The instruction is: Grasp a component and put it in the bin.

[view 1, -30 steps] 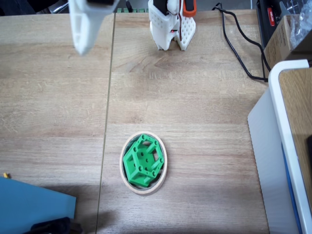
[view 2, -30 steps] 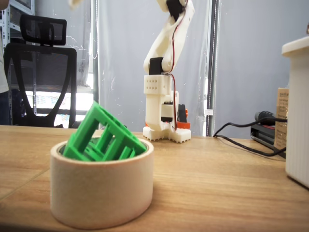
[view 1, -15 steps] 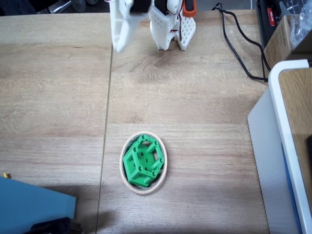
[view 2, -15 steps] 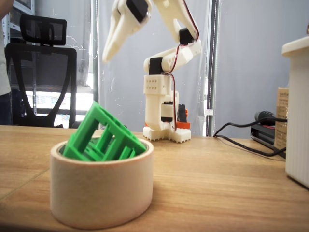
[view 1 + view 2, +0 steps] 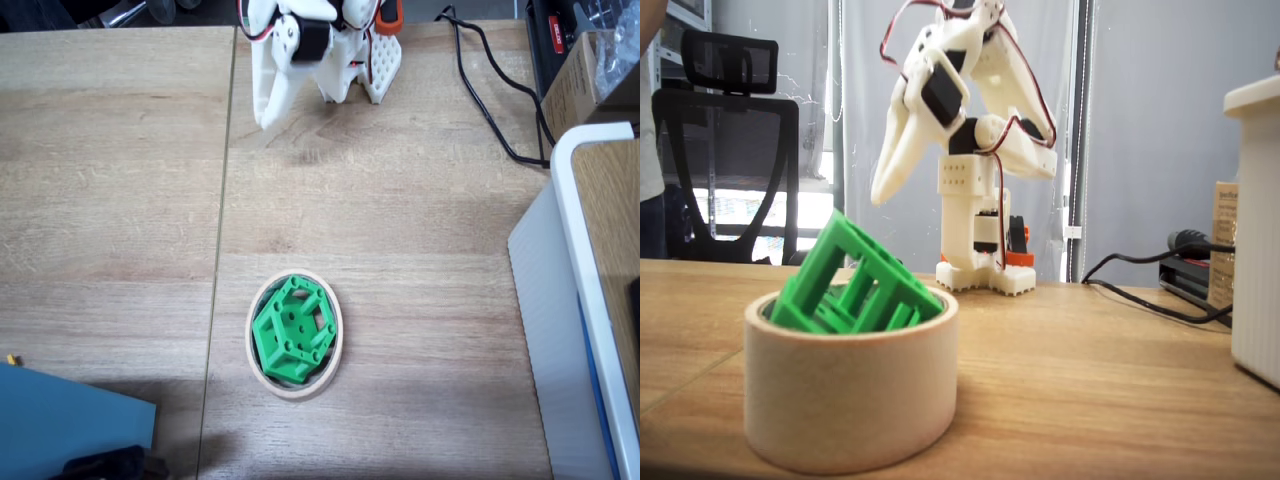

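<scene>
Sitting tilted inside the bin (image 5: 335, 330), the component (image 5: 290, 330) is already in place. The gripper (image 5: 266, 118) hangs far from the bin, fingers together, holding nothing. Little seems left to do.

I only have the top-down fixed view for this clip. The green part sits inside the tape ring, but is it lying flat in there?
Observer: No. In the low side-on fixed view the component leans tilted, one corner poking above the bin rim.
Operator: Is the hand touching the table near the base?
Observer: No, the hand hangs in the air, tips pointing down.
Operator: Anything behind the arm?
Observer: A black office chair stands behind the table.
</scene>
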Controlling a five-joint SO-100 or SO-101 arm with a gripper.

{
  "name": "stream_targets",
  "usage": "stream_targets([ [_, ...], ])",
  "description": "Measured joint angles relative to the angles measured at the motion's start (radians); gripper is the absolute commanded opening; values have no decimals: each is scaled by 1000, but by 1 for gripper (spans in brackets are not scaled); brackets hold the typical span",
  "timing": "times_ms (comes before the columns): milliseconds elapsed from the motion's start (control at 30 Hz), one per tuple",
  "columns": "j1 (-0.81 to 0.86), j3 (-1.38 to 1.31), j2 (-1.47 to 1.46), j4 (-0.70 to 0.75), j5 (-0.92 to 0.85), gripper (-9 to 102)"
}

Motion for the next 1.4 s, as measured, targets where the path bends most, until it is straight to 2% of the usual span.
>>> stream_targets([
  [300,0,150,58,0,0,0],
  [1400,0,245,61,-6,0,0],
])
